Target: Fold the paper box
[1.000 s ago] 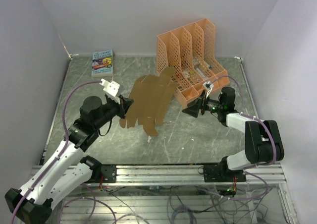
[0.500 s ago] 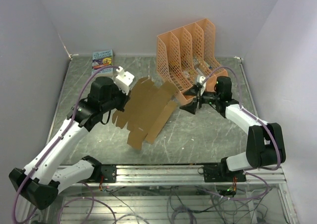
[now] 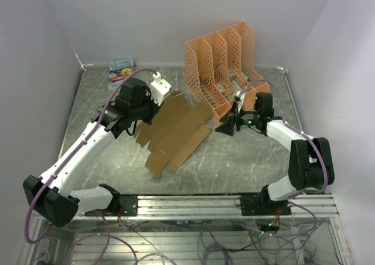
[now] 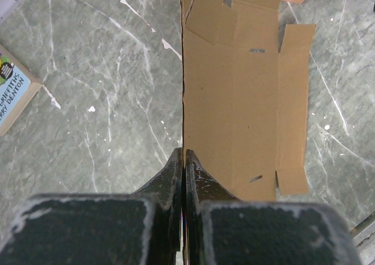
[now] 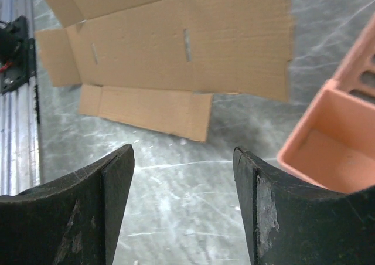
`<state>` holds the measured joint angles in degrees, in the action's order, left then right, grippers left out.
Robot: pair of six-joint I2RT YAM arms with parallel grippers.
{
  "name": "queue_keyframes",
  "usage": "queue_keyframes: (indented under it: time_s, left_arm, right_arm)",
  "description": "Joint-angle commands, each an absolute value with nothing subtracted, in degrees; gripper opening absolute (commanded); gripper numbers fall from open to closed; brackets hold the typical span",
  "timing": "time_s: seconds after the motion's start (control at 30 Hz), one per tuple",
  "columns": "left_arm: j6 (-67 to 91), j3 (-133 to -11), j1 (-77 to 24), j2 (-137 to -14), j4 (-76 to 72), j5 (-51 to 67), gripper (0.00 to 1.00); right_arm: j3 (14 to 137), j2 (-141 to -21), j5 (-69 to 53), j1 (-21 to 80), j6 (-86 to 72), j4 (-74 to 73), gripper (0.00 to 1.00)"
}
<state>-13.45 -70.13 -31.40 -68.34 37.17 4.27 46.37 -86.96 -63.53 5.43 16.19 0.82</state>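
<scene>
The paper box is a flat, unfolded tan cardboard sheet with creases and tabbed flaps, held tilted above the middle of the table. My left gripper is shut on its far left edge; in the left wrist view the fingers pinch the sheet's edge and the box stretches away from them. My right gripper is open and empty, low over the table just right of the sheet and in front of the rack. The right wrist view shows the box ahead of the open gripper.
An orange perforated file rack stands at the back right, its corner close beside my right gripper. A small colourful book lies at the back left, its corner in the left wrist view. A metal rail runs along the near edge.
My left gripper has turned and moved a little with the sheet, tilting it. My right gripper shifted a little but stays open by the rack.
</scene>
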Motion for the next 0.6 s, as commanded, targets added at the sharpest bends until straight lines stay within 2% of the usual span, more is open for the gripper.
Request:
queue_keyframes:
  time_s: [0.0,0.1,0.3,0.57]
  left_arm:
    - [-9.8,-70.1,-31.9,-67.6,36.9,4.2,0.07]
    - [-7.7,-64.5,-31.9,-63.7,33.1,5.0,0.07]
    - [-7.8,-56.3,-31.9,-53.4,26.1,8.3,0.07]
    - [-8.3,-57.2,-31.9,-55.9,27.5,10.7,0.07]
  right_arm:
    - [44.4,-85.3,-59.0,9.5,9.4,-2.6,0.68]
    - [41.0,-85.1,-52.6,9.9,1.8,2.9,0.70]
    - [37.9,-87.3,-49.1,10.9,4.7,11.6,0.72]
    - [41.1,-88.0,-44.5,19.2,5.2,10.0,0.69]
